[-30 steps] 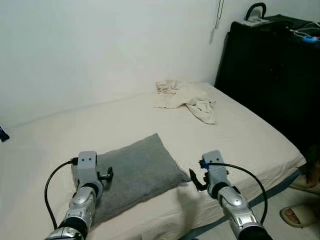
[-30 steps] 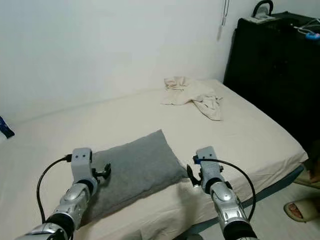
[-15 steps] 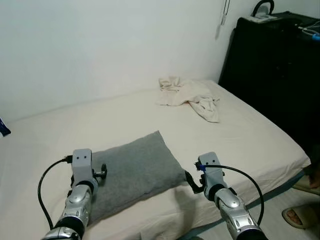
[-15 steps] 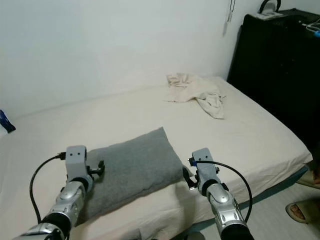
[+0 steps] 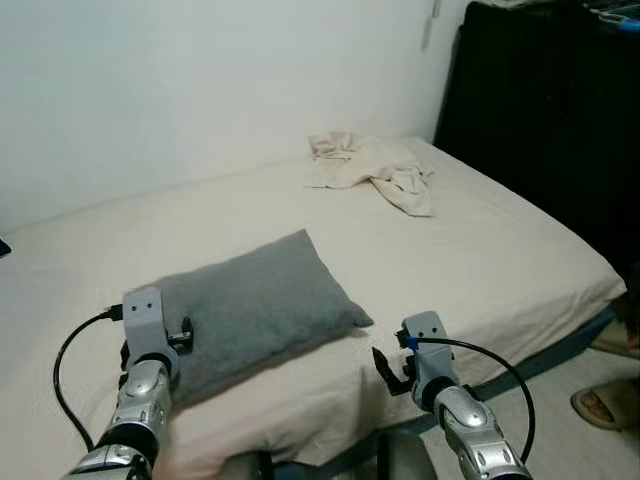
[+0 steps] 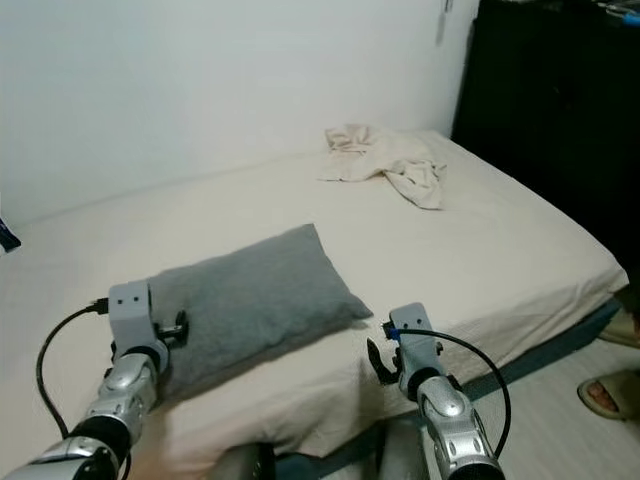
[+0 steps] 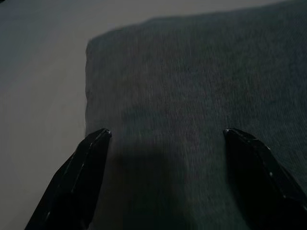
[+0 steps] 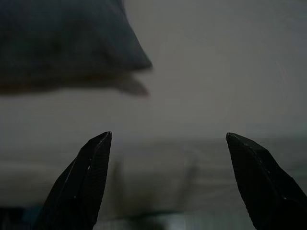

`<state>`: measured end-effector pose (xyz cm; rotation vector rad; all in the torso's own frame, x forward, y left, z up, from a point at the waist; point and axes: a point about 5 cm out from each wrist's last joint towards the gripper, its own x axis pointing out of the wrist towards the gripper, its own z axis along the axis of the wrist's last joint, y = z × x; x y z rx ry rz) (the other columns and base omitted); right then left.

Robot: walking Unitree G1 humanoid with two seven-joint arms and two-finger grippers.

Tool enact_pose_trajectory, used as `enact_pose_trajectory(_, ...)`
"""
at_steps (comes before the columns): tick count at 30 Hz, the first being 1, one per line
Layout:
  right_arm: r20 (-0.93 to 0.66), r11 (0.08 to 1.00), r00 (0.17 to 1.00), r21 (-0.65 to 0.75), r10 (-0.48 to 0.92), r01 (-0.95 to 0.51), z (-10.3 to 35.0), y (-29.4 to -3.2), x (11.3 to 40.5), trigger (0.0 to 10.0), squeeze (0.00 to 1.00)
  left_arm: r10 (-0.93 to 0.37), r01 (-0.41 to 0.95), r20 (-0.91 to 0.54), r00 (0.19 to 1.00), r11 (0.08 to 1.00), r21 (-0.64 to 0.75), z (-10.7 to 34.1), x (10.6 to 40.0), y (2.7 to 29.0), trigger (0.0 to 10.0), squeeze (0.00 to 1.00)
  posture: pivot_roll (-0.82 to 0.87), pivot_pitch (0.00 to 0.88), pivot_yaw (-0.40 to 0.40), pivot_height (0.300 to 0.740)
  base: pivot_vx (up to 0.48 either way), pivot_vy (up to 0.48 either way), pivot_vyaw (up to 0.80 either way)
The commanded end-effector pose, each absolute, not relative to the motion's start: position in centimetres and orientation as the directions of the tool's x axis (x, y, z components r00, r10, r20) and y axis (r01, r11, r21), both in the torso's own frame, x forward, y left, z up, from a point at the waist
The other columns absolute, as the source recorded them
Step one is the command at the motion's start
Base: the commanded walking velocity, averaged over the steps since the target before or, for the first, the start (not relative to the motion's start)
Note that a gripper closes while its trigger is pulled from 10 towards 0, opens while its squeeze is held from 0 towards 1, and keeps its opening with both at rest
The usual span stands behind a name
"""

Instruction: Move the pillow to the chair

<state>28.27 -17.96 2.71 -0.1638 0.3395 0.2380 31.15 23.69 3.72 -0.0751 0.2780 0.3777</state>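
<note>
A grey pillow (image 5: 250, 310) lies on the cream bed (image 5: 480, 250), near its front edge. My left gripper (image 7: 165, 136) is open, its fingers (image 7: 91, 158) spread over the pillow's near left end (image 7: 192, 86) with nothing between them. In the eye views the left wrist (image 5: 145, 320) sits at that end of the pillow. My right gripper (image 5: 385, 365) is open and hangs by the bed's front edge, below and a little right of the pillow's right corner (image 8: 136, 57), apart from it.
A crumpled beige cloth (image 5: 375, 175) lies at the bed's far right. A tall black cabinet (image 5: 550, 120) stands right of the bed. A slipper (image 5: 605, 405) lies on the floor at the lower right. A white wall backs the bed.
The view has shifted, so the camera moved. My right gripper has come back from the pillow's right corner to the bed's front edge. The left gripper stays at the pillow's left end.
</note>
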Motion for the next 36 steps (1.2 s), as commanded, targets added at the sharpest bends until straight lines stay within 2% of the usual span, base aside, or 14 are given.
enact_pose_trajectory(1, -0.347, 0.958, 0.912, -0.096, 0.221, -0.269, 2.8, -17.4, 28.2, 10.0, 0.00, 0.363, -0.394, -0.339, 0.868, 0.919, -0.025, 2.8, 30.4, 24.3, 10.0, 0.00, -0.16, 0.122, 0.060, 0.540, 0.000, 0.000, 0.00)
enact_pose_trajectory(7, -0.333, 0.960, 0.915, -0.080, 0.229, -0.269, 2.9, -17.5, 27.7, 10.0, 0.00, 0.381, -0.462, -0.393, 0.837, 0.877, -0.133, 3.0, 30.6, 25.2, 10.0, 0.00, -0.16, 0.129, 0.068, 0.535, 0.000, 0.000, 0.00)
enact_pose_trajectory(15, -0.331, 0.958, 0.914, -0.077, 0.236, -0.275, 3.0, -17.5, 27.5, 10.0, 0.00, 0.381, -0.462, -0.365, 0.850, 0.871, -0.166, 4.4, 31.9, 24.9, 10.0, 0.00, -0.16, 0.125, 0.073, 0.535, 0.000, 0.000, 0.00)
enact_pose_trajectory(28, -0.323, 0.957, 0.914, -0.074, 0.244, -0.281, 3.3, -17.2, 27.5, 10.0, 0.00, 0.304, -0.356, -0.332, 0.893, 0.929, -0.105, 4.8, 32.7, 22.3, 10.0, 0.00, -0.17, 0.130, 0.078, 0.535, 0.000, 0.000, 0.00)
enact_pose_trajectory(36, -0.324, 0.958, 0.914, -0.066, 0.245, -0.280, 3.3, -17.1, 27.4, 10.0, 0.00, 0.286, -0.316, -0.284, 0.915, 0.946, -0.065, 5.8, 33.3, 22.1, 10.0, 0.00, -0.16, 0.139, 0.084, 0.535, 0.000, 0.000, 0.00)
